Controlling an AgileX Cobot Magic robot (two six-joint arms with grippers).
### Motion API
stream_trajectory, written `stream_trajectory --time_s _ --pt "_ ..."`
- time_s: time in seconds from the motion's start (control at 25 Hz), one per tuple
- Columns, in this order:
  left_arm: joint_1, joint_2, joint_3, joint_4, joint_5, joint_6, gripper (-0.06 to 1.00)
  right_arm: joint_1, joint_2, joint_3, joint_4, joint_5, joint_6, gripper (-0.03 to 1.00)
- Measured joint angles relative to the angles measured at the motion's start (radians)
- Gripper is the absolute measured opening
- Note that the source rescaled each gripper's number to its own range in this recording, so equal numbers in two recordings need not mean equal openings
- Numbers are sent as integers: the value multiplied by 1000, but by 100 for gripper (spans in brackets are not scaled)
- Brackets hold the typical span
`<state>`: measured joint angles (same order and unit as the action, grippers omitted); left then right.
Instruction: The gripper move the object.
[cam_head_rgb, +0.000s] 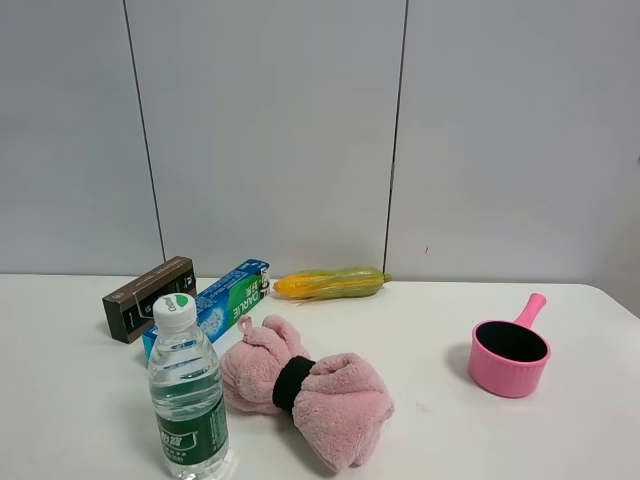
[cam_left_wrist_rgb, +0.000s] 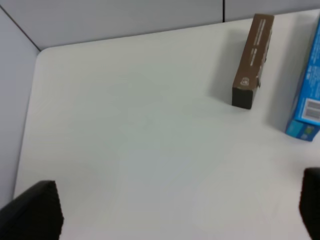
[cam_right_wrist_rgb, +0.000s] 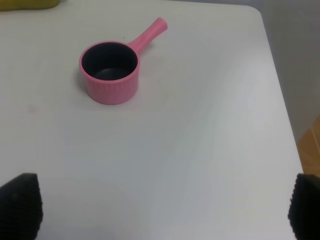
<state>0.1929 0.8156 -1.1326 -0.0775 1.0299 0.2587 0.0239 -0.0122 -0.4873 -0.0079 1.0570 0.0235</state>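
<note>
"DARLIE" in white on the blue toothpaste box (cam_head_rgb: 228, 297) (other print unreadable)

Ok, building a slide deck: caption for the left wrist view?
Open left gripper hangs above the bare white table, brown box and blue toothpaste box ahead.

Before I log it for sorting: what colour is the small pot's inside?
Black inside, pink outside; the small pot shows it best in the right wrist view.

The water bottle (cam_head_rgb: 187, 395) hides the toothpaste box's (cam_head_rgb: 222, 300) near end.
</note>
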Motion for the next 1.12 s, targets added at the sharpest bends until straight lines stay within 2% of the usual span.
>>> stream_trajectory --time_s 0.16,0.28,0.44,0.64,0.8,1.12 --pt "0 -121 0 3 91 -14 93 0 0 0 0 0 0 100" --pt "0 -207 26 3 120 -53 93 0 0 0 0 0 0 100" --pt "0 -348 150 3 116 -107 93 0 0 0 0 0 0 100" --pt "0 -514 346 3 37 -204 93 0 0 0 0 0 0 100" --pt "0 -653 487 6 21 -259 93 0 0 0 0 0 0 100" --pt "0 -785 582 26 24 -259 93 0 0 0 0 0 0 100"
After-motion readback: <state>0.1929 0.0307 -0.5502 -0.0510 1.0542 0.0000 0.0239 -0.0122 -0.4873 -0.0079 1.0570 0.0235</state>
